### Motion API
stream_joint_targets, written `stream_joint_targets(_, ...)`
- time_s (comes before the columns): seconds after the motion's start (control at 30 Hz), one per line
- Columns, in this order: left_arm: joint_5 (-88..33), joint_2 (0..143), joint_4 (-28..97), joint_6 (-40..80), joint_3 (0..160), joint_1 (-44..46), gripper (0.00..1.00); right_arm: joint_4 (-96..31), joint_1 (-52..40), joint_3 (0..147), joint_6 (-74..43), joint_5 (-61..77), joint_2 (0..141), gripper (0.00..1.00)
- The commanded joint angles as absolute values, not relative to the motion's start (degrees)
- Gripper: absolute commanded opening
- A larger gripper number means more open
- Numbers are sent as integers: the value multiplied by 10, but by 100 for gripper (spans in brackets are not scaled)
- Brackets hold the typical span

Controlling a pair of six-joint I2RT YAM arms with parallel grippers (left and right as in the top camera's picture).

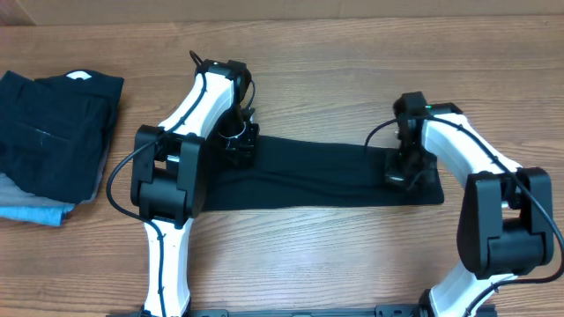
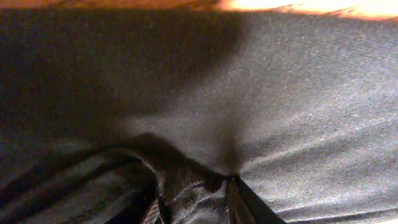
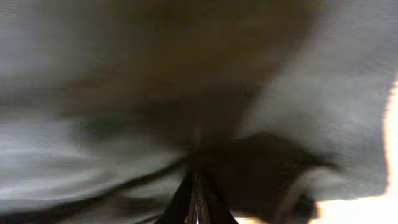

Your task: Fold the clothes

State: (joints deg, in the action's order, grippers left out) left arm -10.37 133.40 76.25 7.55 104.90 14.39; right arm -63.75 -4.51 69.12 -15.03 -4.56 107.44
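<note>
A wooden table point(image 1: 352, 53) is filling the overhead view, its grain running side to side. At its far left edge a stack of folded clothes point(image 1: 53, 132) is sitting, with a dark garment on top showing a small white label point(image 1: 79, 76), and grey and light blue pieces peeking out underneath.

Right of the stack, and close beside it, the left arm point(image 1: 198, 101) is reaching up the table, and the left gripper point(image 1: 236, 145) is pressing down at the left end of the black T-shirt point(image 1: 317, 172). The shirt is lying flat on the middle of the table as a long, narrow band stretching from one gripper to the other. In the left wrist view the left gripper point(image 2: 196, 193) is showing its fingers point(image 2: 245, 202) standing narrowly apart with a bunched fold of black fabric between them; whether they are pinching it I cannot tell.

At the shirt's right end the right arm point(image 1: 458, 145) is bending inward, and the right gripper point(image 1: 401, 172) is moving quickly over the cloth near the corner. Its wrist view is blurring heavily, yet the right gripper point(image 3: 196, 186) is keeping its jaws pressed together, with creases running toward the tips; whether cloth is caught there is unclear.
</note>
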Motion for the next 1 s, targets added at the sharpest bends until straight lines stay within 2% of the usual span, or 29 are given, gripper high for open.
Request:
stream_joint_targets(0.0,-62,1339,760,84,1036,131,36,-662,-8,704,-181,-75,1077,4)
stream_joint_targets(0.27,-62,1339,758,84,1036,131,37,-647,32,757,-196,-83,1077,4)
stream_joint_targets(0.3,-62,1339,758,84,1036,131,39,-639,35,760,-196,-83,1077,10)
stream_joint_targets(0.33,-62,1339,758,84,1036,131,39,-629,40,760,-196,-83,1077,23)
stream_joint_targets(0.37,-62,1339,758,84,1036,131,40,-623,46,760,-196,-76,1077,30)
stream_joint_targets(0.4,-62,1339,758,84,1036,131,40,-623,49,760,-196,-72,1077,32)
stream_joint_targets(0.53,-61,1339,757,84,1037,131,38,-611,51,760,-190,-59,1077,32)
stream_joint_targets(0.63,-75,1334,789,84,1100,131,36,-574,51,760,-59,137,1077,30)
stream_joint_targets(0.73,-75,1332,820,84,1172,136,40,-627,51,758,-60,136,1077,30)
stream_joint_targets(0.8,-75,1332,819,84,1175,136,41,-634,51,741,-62,136,1077,26)
stream_joint_targets(0.9,-75,1332,821,84,1175,136,43,-638,51,712,-105,99,1077,4)
stream_joint_targets(0.97,-75,1332,819,84,1175,136,44,-653,51,709,-107,92,1077,4)
